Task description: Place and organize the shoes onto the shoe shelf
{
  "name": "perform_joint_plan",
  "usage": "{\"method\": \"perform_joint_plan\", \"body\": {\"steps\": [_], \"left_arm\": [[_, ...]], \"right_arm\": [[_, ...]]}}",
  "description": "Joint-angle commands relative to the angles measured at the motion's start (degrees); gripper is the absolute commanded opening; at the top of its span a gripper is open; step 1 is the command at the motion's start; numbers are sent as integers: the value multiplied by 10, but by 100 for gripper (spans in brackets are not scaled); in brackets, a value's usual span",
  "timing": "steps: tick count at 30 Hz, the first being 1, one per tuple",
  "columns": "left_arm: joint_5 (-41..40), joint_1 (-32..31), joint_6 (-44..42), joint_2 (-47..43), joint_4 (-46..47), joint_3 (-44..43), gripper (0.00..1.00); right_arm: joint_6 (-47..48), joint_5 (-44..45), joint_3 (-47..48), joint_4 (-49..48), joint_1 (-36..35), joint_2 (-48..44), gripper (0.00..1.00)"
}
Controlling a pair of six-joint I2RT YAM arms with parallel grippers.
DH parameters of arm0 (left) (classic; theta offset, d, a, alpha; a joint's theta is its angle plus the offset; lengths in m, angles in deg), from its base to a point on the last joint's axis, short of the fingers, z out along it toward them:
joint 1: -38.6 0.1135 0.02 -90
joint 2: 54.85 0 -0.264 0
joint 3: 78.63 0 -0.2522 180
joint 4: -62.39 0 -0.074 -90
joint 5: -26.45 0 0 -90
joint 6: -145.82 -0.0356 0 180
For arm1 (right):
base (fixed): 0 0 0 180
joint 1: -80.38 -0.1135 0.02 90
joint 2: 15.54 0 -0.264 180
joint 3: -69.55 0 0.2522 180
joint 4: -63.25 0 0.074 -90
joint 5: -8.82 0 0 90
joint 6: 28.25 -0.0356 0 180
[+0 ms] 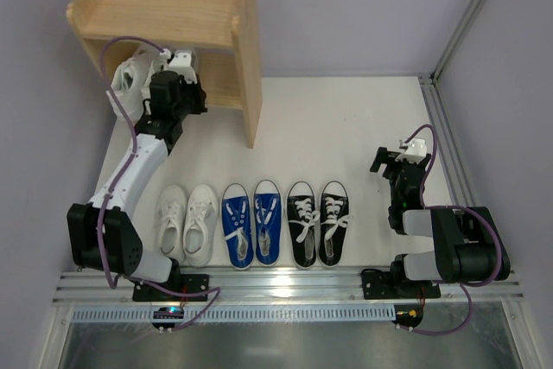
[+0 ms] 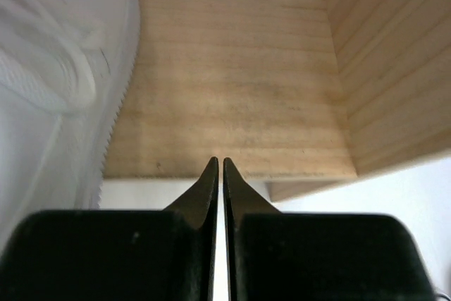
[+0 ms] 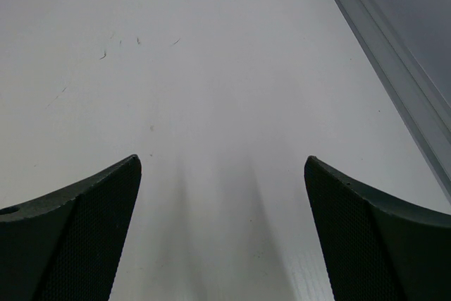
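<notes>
Left gripper (image 2: 218,163) found clenched, empty, beside white shoe (image 2: 56,47) on shelf (image 2: 232,89) | right gripper (image 3: 223,163) found released | straight withdrawal judged best, shoe not nudged.

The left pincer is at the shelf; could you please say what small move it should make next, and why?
Probably back out toward the white pair on the table: the left pincer is shut, empty, a white shoe beside it on the shelf.

White-and-black left arm (image 1: 130,174), white-and-black right arm (image 1: 458,248), purple cables (image 1: 128,38), mesh-textured black right gripper (image 3: 223,163).
</notes>
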Motion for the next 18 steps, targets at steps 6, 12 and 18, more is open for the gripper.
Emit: {"method": "perform_joint_plan", "body": {"steps": [6, 12, 18], "left_arm": [[97, -7, 89, -163, 5, 66, 0], [107, 2, 30, -141, -162, -16, 9], [130, 0, 156, -175, -121, 52, 16]], "right_arm": [[3, -5, 0, -46, 0, 1, 97], [3, -2, 1, -45, 0, 1, 97], [3, -3, 0, -46, 0, 1, 97]]}}
